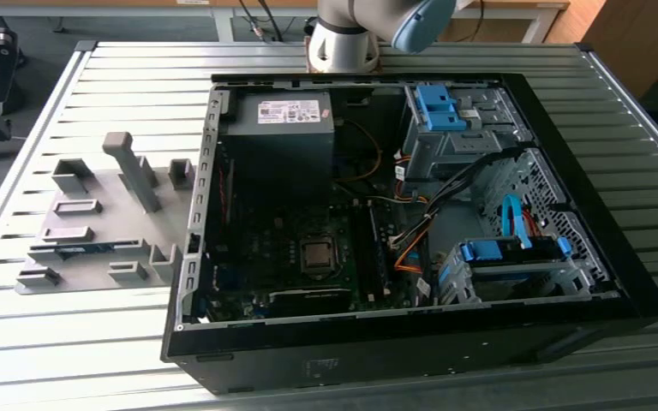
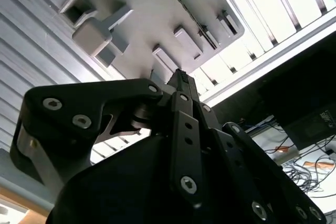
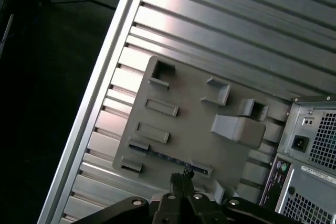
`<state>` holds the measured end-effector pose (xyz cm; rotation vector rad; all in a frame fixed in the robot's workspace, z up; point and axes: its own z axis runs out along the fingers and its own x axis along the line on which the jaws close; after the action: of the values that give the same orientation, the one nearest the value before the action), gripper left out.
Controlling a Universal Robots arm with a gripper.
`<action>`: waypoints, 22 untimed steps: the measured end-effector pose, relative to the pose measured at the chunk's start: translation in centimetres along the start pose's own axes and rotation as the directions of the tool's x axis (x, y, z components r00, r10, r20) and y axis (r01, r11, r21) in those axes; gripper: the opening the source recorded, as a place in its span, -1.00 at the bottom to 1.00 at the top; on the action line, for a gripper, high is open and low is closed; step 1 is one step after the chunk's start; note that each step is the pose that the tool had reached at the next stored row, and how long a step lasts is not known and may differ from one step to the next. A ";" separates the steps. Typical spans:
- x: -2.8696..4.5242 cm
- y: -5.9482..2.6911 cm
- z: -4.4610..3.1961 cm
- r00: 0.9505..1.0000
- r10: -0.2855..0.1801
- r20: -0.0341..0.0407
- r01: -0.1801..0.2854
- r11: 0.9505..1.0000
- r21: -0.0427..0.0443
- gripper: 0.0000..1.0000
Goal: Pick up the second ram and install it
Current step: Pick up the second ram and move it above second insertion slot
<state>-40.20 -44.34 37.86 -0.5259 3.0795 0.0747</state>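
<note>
Second ram [image 1: 78, 250] sat in slot on grey holder plate [image 1: 106, 201], between holder blocks, to exterior view's left of open computer case [image 1: 632, 282]. Gripper [image 3: 181, 173] hung over plate, apart from ram, fingers closed together, nothing held. Plate and case rested on slatted aluminium table [image 1: 444, 58]. Dark floor [image 3: 42, 87] lay beyond table edge.

Looked like a robotics lab or assembly workshop. Noted a slatted aluminium bench [image 1: 78, 334], an opened computer case [image 1: 397, 351], a grey fixture plate [image 1: 117, 218], a robot arm base [image 1: 344, 43], and desks [image 1: 512, 17] with cables [image 1: 263, 17] behind.
</note>
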 end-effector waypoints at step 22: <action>0.28 0.04 0.09 0.970 -0.241 -0.010 0.241 0.970 -0.007 -0.79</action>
<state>-40.47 -44.40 37.77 -0.8983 2.9984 0.0774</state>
